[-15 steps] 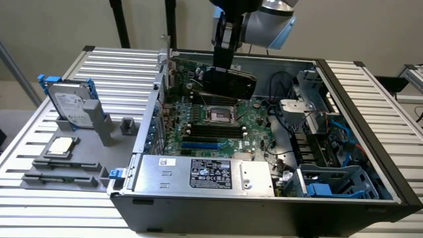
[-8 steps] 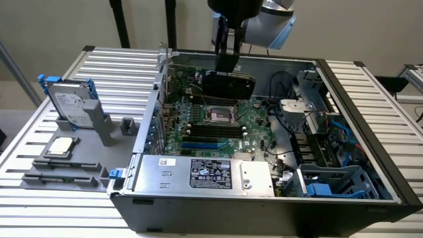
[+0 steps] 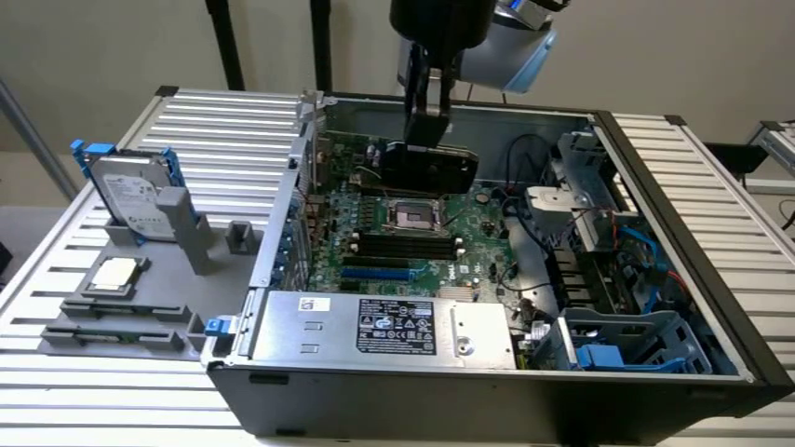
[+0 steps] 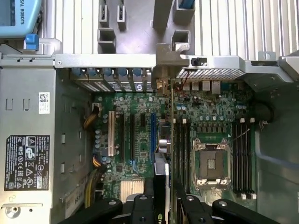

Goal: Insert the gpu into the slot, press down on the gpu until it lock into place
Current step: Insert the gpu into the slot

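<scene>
Blk end effector (image 3: 426, 132) w/ screws (image 4: 189, 199), silver-blue wrist joint (image 3: 524, 45)

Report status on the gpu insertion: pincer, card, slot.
Arm's pincer shut on the gpu. The gpu aloft over the motherboard, not seated. Blue slot unoccupied, nothing seen across it.

Soft, even light falls from above in the exterior view. The pale wall (image 3: 100, 47) and slatted table (image 3: 211, 121) at the upper left are bright, with no hard shadows. The case (image 3: 497, 410) is dark along the bottom of the frame. The silver power-supply box (image 3: 385, 326) shows mild glare. The gpu (image 3: 429, 168) my fingers (image 4: 140, 207) clamp is near black, faintly sheened. In the wrist view my fingers sit in shadow and the table slats wash out white.
</scene>
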Robot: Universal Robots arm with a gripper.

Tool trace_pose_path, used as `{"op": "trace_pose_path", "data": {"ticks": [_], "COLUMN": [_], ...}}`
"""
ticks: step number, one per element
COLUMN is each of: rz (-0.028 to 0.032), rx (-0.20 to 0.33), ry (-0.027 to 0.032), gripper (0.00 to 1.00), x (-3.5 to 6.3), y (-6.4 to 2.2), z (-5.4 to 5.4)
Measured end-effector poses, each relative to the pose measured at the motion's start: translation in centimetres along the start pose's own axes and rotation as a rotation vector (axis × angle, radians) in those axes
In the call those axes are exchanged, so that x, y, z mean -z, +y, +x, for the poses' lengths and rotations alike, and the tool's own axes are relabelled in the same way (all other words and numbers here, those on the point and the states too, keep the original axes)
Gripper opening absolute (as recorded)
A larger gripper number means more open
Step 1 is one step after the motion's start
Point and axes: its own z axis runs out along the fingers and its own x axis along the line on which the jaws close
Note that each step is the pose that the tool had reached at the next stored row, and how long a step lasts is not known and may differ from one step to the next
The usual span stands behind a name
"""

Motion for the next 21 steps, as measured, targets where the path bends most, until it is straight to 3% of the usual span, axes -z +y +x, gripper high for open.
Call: {"op": "trace_pose_path", "data": {"ticks": [3,9,16,21], "rz": [0.0004,0.0007,0.0048,0.0049], "rx": [0.000,0.002,0.004,0.004], "ry": [-0.0034,-0.0168,-0.0386,-0.0413], "gripper": [0.26,0.26,0.26,0.26], "x": [-0.52,-1.55,-2.64,-3.55], "y": [-0.03,-0.12,-0.14,0.04], "z": [0.4,1.3,1.6,1.9]}}
